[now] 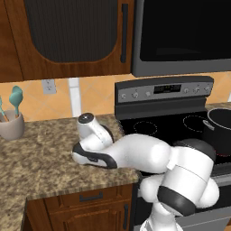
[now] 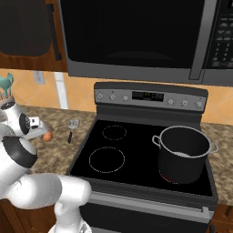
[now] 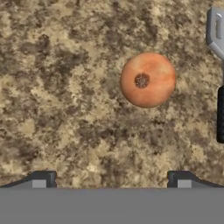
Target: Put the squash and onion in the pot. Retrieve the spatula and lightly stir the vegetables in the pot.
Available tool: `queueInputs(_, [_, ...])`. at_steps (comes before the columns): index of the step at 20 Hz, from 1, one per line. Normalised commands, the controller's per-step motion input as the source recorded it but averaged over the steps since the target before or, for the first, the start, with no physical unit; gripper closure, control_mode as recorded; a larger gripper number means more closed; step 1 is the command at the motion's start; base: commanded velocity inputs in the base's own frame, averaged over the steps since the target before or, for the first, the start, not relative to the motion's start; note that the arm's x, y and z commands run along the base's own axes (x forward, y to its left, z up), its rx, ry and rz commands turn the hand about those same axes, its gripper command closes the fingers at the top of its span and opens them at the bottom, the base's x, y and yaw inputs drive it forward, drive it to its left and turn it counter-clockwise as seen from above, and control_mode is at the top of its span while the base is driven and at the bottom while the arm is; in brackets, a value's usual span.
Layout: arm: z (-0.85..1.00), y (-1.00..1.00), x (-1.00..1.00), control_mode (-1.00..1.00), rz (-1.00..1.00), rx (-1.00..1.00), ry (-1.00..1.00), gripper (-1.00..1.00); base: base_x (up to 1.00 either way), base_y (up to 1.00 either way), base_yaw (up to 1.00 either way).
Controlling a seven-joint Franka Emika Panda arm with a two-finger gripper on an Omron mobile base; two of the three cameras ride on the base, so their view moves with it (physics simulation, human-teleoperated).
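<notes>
An orange-red round onion (image 3: 148,80) with a dark root spot lies on the speckled granite counter (image 3: 65,109); it also shows as a small ball (image 2: 47,135) beside the arm. My gripper (image 3: 111,181) hangs open above the counter, empty, with the onion ahead of the fingertips and a little right of the gap. The spatula (image 3: 217,33) lies just right of the onion, its silver slotted head (image 2: 73,123) away from me and its black handle (image 3: 221,114) toward me. The steel pot (image 2: 184,154) stands on the stove's front right burner. The squash is out of view.
A black stove (image 2: 113,157) with its control panel adjoins the counter on the right. A beige cup (image 1: 11,127) holding teal spoons (image 1: 16,98) stands at the counter's back left. Cabinets and a microwave (image 2: 136,41) hang above.
</notes>
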Motion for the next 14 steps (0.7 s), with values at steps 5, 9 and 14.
queueInputs(5, [-0.15, 0.00, 0.23, -1.00, -0.06, 0.00, -0.03, -1.00, 0.00, 0.00, 0.00])
queueInputs(9, [-0.03, 0.00, 0.10, -1.00, -0.10, 0.00, -0.04, -1.00, 0.00, 0.00, 0.00])
queueInputs(14, [-0.09, -0.20, 0.30, -1.00, -0.12, 0.00, 0.00, -1.00, 0.00, 0.00, 0.00])
